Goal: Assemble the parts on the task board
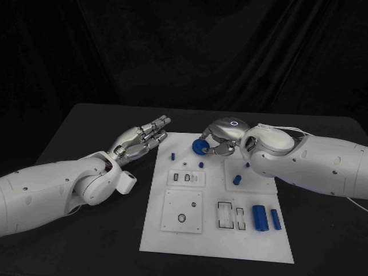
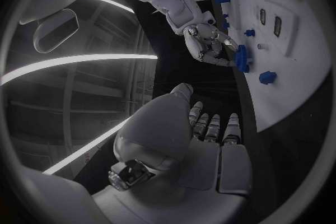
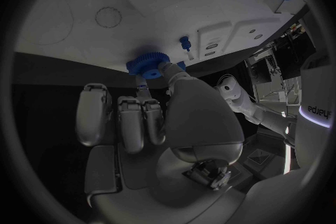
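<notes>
**Blue gear in right hand, over far end of board**

White task board (image 1: pixel 172 227) lies mid-table on the black table (image 1: pixel 76 123), long way running from the robot outward. Left hand (image 1: pixel 141 140) hovers just off the board's far-left corner, fingers straight and apart, holding nothing. Right hand (image 1: pixel 219 138) sits over the far end of the board w/ a blue gear (image 1: pixel 199 148) pinched at its fingertips; the wrist view shows the toothed disc (image 3: pixel 148 63) held at the rim, just above the white surface. Can't tell if it touches yet.

Near the robot's end: two blue cylinders (image 1: pixel 259 217) lying side by side. Smaller blue pegs (image 1: pixel 173 156) stand nr the far end, one (image 1: pixel 201 165) just beside the gear.

Judgement: step in hand = seating the gear. To do it well: keep disc flat to the board, line bore up over its post before lowering, don't squeeze harder – thin rim could tilt. Lower slow, let go only once it sits level. Keep left hand off the board edge unless bracing is needed.
</notes>
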Controlling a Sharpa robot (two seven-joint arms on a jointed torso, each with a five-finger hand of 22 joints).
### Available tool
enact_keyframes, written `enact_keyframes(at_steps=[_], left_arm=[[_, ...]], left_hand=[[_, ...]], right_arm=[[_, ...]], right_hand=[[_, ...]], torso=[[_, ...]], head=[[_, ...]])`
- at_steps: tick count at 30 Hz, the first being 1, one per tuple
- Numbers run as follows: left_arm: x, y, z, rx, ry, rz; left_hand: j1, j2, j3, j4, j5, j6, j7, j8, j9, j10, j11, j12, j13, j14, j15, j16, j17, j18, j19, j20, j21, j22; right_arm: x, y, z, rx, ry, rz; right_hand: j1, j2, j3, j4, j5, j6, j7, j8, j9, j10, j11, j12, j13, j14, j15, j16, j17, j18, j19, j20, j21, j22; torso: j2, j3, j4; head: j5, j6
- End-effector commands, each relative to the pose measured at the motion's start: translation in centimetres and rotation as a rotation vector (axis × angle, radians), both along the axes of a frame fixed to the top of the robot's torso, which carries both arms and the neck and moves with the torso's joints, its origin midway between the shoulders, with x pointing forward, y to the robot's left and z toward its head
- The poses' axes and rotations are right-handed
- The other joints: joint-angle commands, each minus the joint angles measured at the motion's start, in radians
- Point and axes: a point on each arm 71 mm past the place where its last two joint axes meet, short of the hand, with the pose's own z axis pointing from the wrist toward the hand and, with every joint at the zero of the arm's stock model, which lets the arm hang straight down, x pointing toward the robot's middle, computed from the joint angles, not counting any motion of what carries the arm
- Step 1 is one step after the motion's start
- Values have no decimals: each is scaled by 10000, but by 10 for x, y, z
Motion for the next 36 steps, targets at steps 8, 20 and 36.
enact_keyframes(at_steps=[8, 20, 36], left_arm=[[0, -3, 0, -97, 24, -188], [1, -2, -1, -38, 77, -155], [0, 4, -2, -7, 70, -12]], left_hand=[[-33, -86, 60, 10, 9, -15, 86, 33, 0, 25, 70, 34, 12, -4, 95, -66, -9, 41, -11, 77, -33, -16], [-42, -84, 76, 7, 4, -25, 97, 31, -2, 19, 81, 31, 10, -4, 104, -66, -9, 43, -11, 84, -33, -16], [-51, -82, 92, 4, -4, -36, 112, 28, -3, 13, 97, 29, 8, -4, 111, -66, -9, 44, -11, 93, -33, -16]], right_arm=[[0, 9, -4, -131, 145, 228], [1, 8, -5, -57, 70, 236], [-5, -30, 7, 399, -427, -190]], right_hand=[[-183, -97, 297, 15, -450, -1106, -337, -544, 976, 1046, 42, 26, 2634, 1028, 73, 26, 2634, -25, -241, 89, -438, 1270], [-299, -92, 304, -28, -1169, -4977, -541, -699, -297, 1046, -119, 26, 2634, 980, -47, -95, 2549, 192, -803, -13, -1568, 828], [-480, -40, 147, 156, -1769, -3662, -447, -451, -175, 1046, -66, 26, 2634, 971, -24, -134, 2520, 175, -686, -1, -1634, 853]], torso=[[-8, 20, -27], [-5, 13, 4], [-19, 18, -25]], head=[[31, -36], [14, -38], [60, 112]])
